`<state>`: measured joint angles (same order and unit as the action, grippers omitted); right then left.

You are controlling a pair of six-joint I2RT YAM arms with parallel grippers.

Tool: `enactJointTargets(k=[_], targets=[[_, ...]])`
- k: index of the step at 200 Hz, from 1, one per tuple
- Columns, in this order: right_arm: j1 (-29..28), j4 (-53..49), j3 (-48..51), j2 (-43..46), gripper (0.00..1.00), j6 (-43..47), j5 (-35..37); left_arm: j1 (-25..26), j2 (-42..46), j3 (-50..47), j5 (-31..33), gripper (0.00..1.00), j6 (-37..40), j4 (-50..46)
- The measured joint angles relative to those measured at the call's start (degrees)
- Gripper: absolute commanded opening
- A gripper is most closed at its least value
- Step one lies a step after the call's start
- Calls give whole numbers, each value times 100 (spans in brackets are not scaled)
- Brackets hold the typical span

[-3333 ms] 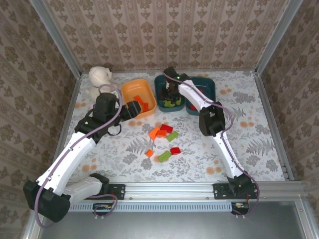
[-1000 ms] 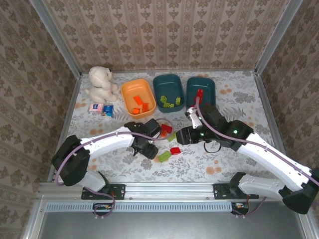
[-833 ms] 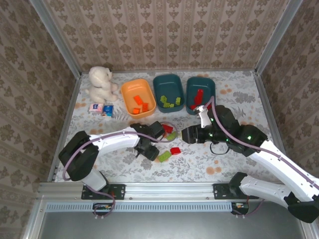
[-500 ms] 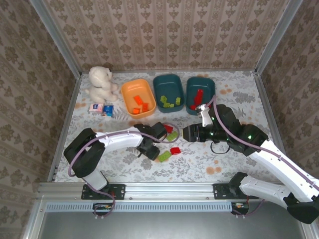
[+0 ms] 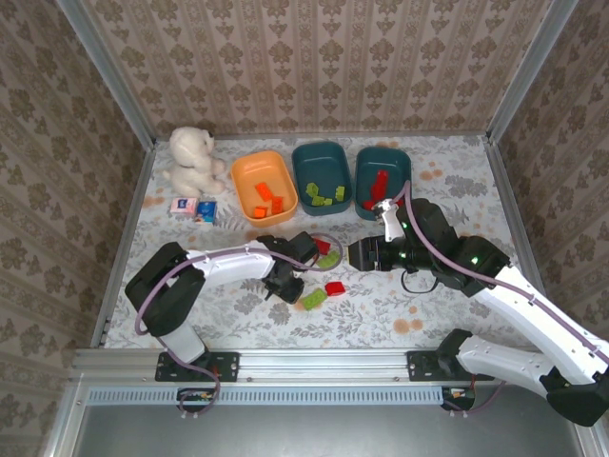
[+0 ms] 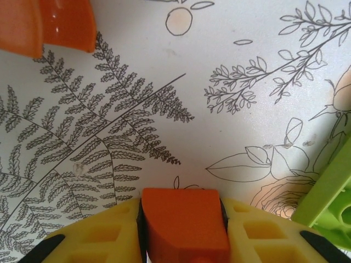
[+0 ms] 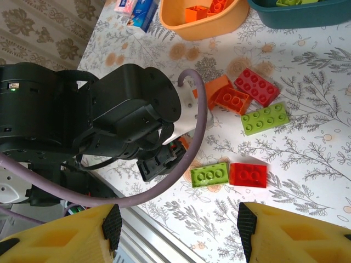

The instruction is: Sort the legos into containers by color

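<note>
My left gripper (image 5: 284, 288) is down at the table and shut on a small orange lego (image 6: 184, 222), pinched between its yellow fingers (image 6: 104, 241). Loose legos lie to its right: a green one (image 5: 313, 299), a red one (image 5: 334, 288), another green (image 5: 329, 259) and another red (image 5: 317, 246). My right gripper (image 5: 354, 257) hovers open beside this group, with nothing between its jaws (image 7: 175, 235). At the back stand the containers: an orange tub (image 5: 265, 187) with orange bricks, a teal tub (image 5: 324, 177) with green ones, and a teal tub (image 5: 383, 179) with red ones.
A white plush toy (image 5: 192, 160) and a small blue-and-white box (image 5: 194, 208) sit at the back left. Two orange bricks (image 7: 224, 94) lie under the left arm's cable. Metal rails and papered walls bound the table.
The left gripper's jaws have closed on the orange lego. The right arm rose and moved well across, then held still with its jaws opened wider.
</note>
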<state>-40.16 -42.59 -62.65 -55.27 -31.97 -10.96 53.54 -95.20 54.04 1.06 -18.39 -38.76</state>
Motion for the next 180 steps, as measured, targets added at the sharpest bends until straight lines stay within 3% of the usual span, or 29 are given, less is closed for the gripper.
enactJointTargets(k=[53,112,148,180], targets=[[7,-17,-72,-125,61,2,4,-299,31,553,153,31,2,-599],[144,-31,-428,-457,60,20,17,-1893,188,2924,46,31,136,-946],[208,24,-627,-1032,60,24,-4,-2715,-863,4347,11,31,295,-859],[243,76,-848,-1445,60,26,-28,-3110,-2192,5289,149,31,367,-898]])
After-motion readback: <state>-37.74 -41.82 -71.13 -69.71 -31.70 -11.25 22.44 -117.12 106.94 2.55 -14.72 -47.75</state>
